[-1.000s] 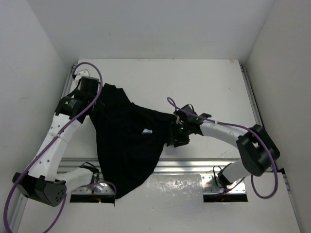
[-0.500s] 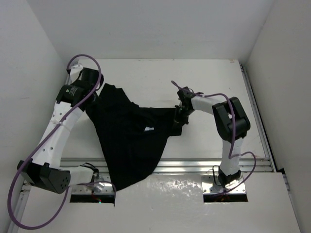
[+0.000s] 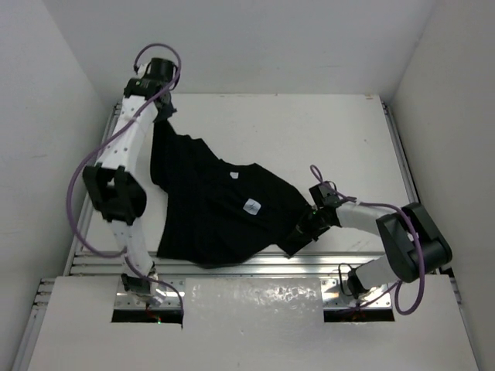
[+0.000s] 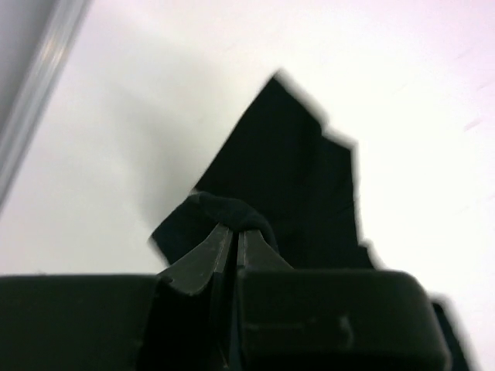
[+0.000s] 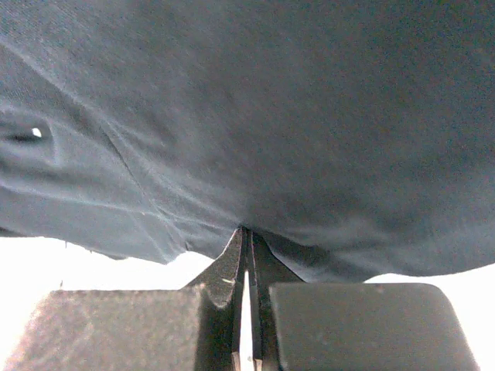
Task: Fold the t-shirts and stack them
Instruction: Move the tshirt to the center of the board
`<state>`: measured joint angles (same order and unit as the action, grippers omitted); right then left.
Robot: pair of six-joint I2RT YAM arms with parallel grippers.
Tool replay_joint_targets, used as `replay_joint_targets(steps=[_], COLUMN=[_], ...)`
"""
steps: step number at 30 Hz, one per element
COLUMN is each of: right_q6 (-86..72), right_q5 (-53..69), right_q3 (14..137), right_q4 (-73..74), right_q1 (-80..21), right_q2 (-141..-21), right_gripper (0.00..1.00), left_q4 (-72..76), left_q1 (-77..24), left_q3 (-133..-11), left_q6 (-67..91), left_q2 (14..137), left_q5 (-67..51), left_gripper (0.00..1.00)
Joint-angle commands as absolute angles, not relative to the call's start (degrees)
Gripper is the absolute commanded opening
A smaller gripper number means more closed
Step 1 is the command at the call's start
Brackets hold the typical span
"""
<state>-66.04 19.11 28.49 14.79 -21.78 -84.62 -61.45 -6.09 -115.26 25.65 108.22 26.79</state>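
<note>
No fold is made yet: the plain black soft-cloth short-sleeved t-shirt [image 3: 209, 220] lies rumpled on the white desk [image 3: 325, 131], its long axis stretched diagonally from the desk's far-left corner toward its near edge, left gripper [image 4: 232, 232] and right gripper [image 5: 246, 236] fingers pinched closed on its cloth.

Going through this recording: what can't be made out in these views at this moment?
- Left wrist view: blurred; which part of the t-shirt the left claw pinches cannot be told.
- Right wrist view: cloth fills the frame above the right claw, hiding the garment's outline.
- Top view: both claws' tips are lost against wrists and black cloth; the white label is too small to read.
</note>
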Motion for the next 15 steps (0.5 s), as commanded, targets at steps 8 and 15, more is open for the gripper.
replay_joint_targets(steps=[8,15], right_q6=[-72.4,-61.7], right_q5=[32.3,31.6], right_q3=[31.3,46.5], right_q4=[-1.9,6.0], right_q1=[-27.2,-24.9], right_q2=[-90.3,-90.8], right_gripper=[0.00,0.37], left_q4=[-46.5,-57.6], left_q1=[-5.6,-3.1], left_q3=[-137.4,-137.6], left_q6=[20.4,26.1], left_q2=[126.3,124.1], left_q5=[-3.1,23.5], left_gripper=[0.00,0.48])
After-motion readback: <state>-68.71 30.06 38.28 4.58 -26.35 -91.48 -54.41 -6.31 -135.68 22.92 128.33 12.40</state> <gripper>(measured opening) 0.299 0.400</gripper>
